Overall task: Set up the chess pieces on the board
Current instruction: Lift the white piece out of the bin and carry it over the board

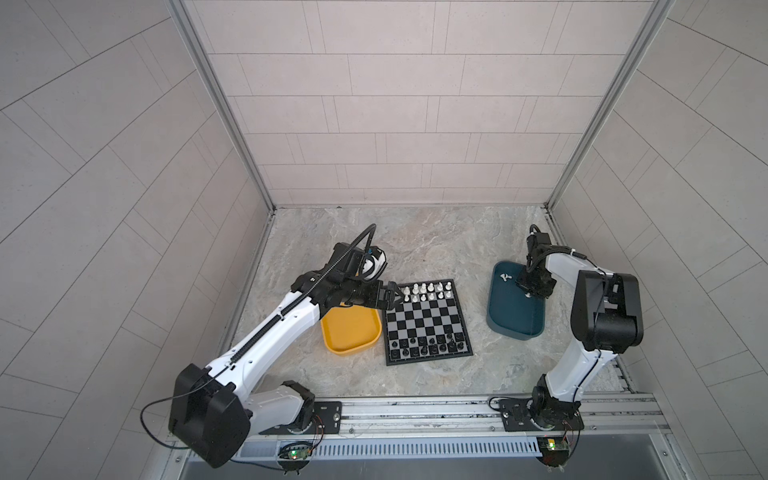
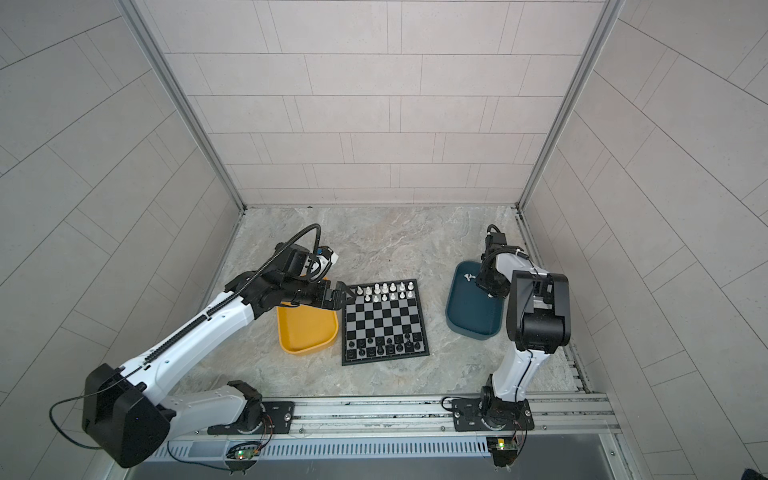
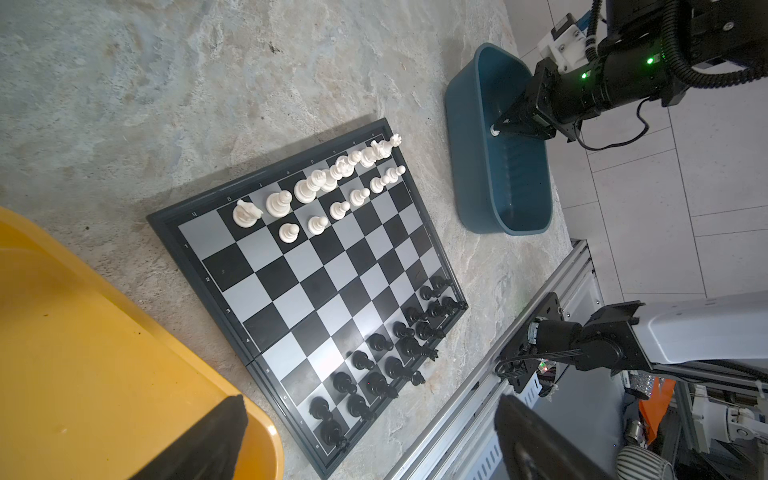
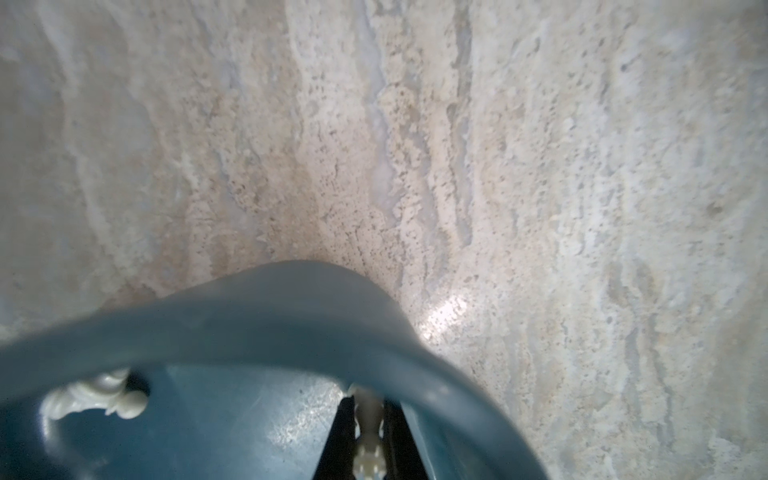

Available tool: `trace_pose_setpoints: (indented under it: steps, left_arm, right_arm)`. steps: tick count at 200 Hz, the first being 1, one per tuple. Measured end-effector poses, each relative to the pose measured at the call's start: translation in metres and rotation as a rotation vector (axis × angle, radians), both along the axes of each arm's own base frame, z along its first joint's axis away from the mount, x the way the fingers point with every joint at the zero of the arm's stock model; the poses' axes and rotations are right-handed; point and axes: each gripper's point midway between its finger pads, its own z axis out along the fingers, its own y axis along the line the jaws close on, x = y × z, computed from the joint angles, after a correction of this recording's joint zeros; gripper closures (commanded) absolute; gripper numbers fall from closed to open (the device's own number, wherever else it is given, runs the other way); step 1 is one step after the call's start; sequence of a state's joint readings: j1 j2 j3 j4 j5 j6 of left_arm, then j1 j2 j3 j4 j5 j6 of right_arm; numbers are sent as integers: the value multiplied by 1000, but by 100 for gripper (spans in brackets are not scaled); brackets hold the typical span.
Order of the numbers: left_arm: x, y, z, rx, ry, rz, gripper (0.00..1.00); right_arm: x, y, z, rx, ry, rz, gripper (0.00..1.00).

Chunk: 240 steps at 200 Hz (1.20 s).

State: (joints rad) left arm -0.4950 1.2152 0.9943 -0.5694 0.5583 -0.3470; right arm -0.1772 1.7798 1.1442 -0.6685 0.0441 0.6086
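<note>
Blue plastic surrounds the step in hand, a pick-up. In both top views the bin (image 1: 513,318) near the right edge of the tabletop (image 1: 415,249) has the right jaws down inside it, closed on a white piece (image 1: 528,295). Two more white pieces lie loose toward the bin's far end. The board (image 1: 426,322) sits mid-tabletop, with white men (image 1: 428,291) on its far two ranks and black men (image 1: 428,345) on its near two. A yellow tray (image 1: 351,332) lies just beside it on the left. The left jaws hang spread wide over the board's far left corner, holding nothing. From the left wrist, the board (image 3: 316,286) shows bare squares at the near end of the white ranks, and the gripped piece (image 3: 495,130) pokes from the right jaws' tips just above the bin (image 3: 523,195) floor. From the right wrist, the piece (image 4: 368,428) is pinched upright between the closed jaws, though its kind is too blurred to name. The loose ones lie on their sides by the bin wall (image 4: 249,320). The next move probably calls for a straight lift clear of that wall. Then comes a carry to one of the bare white squares and a gentle release, so the neighbouring men are not knocked over.
</note>
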Motion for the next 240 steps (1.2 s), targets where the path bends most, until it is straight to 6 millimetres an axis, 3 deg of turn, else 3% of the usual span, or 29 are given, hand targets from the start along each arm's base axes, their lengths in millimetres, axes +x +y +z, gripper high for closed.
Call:
trace_pose_setpoints:
  steps: [41,66,80,104,128,149,173,200,240]
  left_arm:
    - [1,0,1,-2,-5,3,0]
    - [3,2,0,3,-7,14,0]
    - [6,6,-1,10,-9,27,0]
    - [8,11,-3,29,-5,54,0]
    - [10,27,-5,76,4,133,0]
    - [7,59,-8,167,22,273,0]
    - [-2,110,-6,280,1,491,0]
    - [-17,149,-7,363,-3,639,0]
    - [-25,156,-12,399,0,635,0]
  right_arm:
    - [1,10,12,12,-25,50,100]
    - [7,45,47,16,-94,188,100]
    - [18,86,79,16,-166,328,100]
    - [32,189,135,56,-322,619,100]
    - [30,277,161,117,-390,833,100]
    - [32,340,158,151,-381,967,100]
    - [32,393,125,173,-313,1068,100]
    - [30,418,88,171,-222,1119,100]
    - [28,438,69,174,-178,1153,100]
